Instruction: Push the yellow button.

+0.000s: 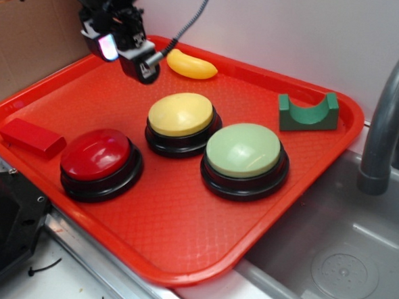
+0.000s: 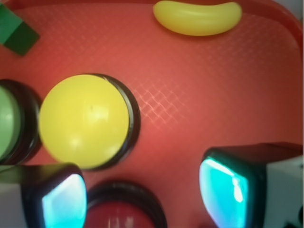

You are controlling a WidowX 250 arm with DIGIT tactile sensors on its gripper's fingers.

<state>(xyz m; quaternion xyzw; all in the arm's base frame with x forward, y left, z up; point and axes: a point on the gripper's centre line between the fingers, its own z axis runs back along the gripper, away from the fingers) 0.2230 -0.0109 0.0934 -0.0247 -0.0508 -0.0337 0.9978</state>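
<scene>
The yellow button (image 1: 180,114), a pale yellow dome on a black round base, sits near the middle of the red tray (image 1: 180,236). In the wrist view the yellow button (image 2: 84,118) lies left of centre, ahead of the fingers. My gripper (image 1: 127,58) hangs in the air above the tray's back left part, up and to the left of the button and not touching it. In the wrist view the gripper (image 2: 145,197) is open, with only bare tray and part of the red button between its glowing pads (image 2: 228,190).
A green-topped button (image 1: 243,150) stands right of the yellow one and a red button (image 1: 95,155) in front left. A yellow banana toy (image 1: 191,65), a green arch block (image 1: 308,113) and a red block (image 1: 32,137) lie on the tray. A sink (image 1: 342,260) and faucet (image 1: 391,114) are at the right.
</scene>
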